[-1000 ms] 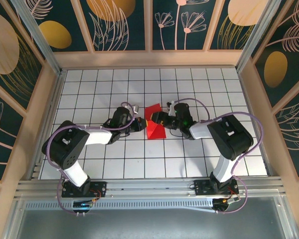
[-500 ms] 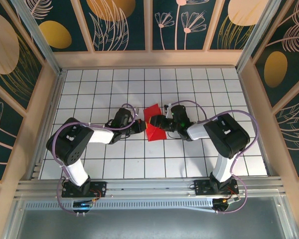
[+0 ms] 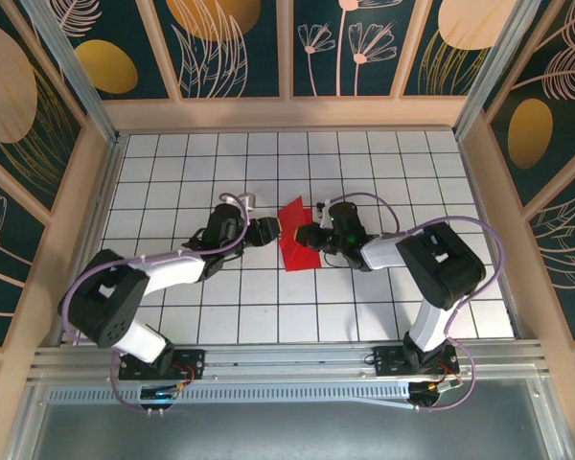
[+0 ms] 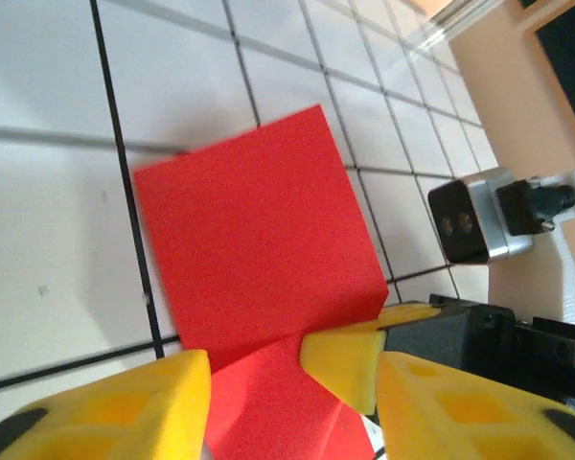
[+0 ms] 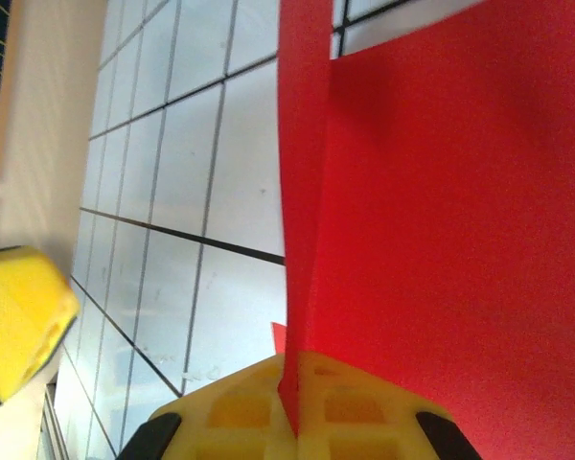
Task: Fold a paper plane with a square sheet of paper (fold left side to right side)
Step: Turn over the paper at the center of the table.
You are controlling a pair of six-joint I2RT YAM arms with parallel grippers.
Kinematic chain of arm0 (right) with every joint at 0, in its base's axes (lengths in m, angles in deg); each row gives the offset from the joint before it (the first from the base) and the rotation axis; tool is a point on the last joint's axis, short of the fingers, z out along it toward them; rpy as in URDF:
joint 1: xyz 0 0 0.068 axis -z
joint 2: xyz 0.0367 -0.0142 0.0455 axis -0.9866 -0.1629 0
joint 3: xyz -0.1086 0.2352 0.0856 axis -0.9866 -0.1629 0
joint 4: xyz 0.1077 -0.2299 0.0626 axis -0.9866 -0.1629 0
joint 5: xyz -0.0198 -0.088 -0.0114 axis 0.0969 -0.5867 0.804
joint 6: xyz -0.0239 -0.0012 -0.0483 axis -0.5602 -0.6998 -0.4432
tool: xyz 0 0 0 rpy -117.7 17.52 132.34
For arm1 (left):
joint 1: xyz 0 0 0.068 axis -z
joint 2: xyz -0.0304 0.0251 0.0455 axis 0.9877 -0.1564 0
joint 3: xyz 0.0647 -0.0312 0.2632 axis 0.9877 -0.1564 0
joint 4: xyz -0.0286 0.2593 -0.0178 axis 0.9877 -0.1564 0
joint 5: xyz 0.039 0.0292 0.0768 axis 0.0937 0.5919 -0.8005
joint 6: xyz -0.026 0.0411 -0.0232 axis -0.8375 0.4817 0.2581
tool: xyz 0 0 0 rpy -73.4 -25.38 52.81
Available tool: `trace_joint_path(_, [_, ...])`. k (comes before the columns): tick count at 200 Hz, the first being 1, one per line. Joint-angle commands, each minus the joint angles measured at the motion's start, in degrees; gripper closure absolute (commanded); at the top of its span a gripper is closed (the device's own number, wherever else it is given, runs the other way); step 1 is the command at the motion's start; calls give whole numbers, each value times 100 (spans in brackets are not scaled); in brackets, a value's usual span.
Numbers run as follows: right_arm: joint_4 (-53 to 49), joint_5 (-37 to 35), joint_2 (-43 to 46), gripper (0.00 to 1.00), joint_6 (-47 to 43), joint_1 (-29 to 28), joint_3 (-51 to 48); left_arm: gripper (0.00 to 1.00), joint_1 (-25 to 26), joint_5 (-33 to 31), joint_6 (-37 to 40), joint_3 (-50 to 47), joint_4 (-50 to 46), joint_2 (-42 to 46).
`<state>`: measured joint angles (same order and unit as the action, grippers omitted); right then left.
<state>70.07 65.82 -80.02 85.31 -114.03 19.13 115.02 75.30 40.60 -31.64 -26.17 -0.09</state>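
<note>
Square sheet of paper [image 3: 293, 254], partly folded, sits mid-worktop [image 3: 172, 163]. The right hand [image 3: 309, 237], at its 3 o'clock, pinches a raised flap, probably to steer the fold. The left hand [image 3: 268, 230], at 9 o'clock, is spread, gripping nothing. White gridded surface; dark floral wall panels [image 3: 230, 48] surround it.

The top camera looks down from above the table's [image 3: 172, 307] near edge. Both wrist cameras sit low and close, sharing the red paper [image 3: 295, 254] at mid-table.
</note>
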Motion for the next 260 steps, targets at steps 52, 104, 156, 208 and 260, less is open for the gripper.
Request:
trace_joint_path(52, [-453,-28,2188,100,-450,576,160,7,-54,-699,315,99,-225,1699])
trace_joint_path(104, [-137,495,3674,100,-246,1399,160,1,-109,97,-135,350,827,2121])
trace_joint_path(156, [1428,1513,4148,100,934,1962,-36,3,-111,1881,-759,1002,2014,1468])
trace_joint_path(208, [1937,1809,4064,100,1402,1952,-68,7,-26,2773,-1465,1551,2722,714])
trace_joint_path(260, [2101,1827,3988,100,1521,1808,-86,7,347,2940,-1407,1930,2682,214])
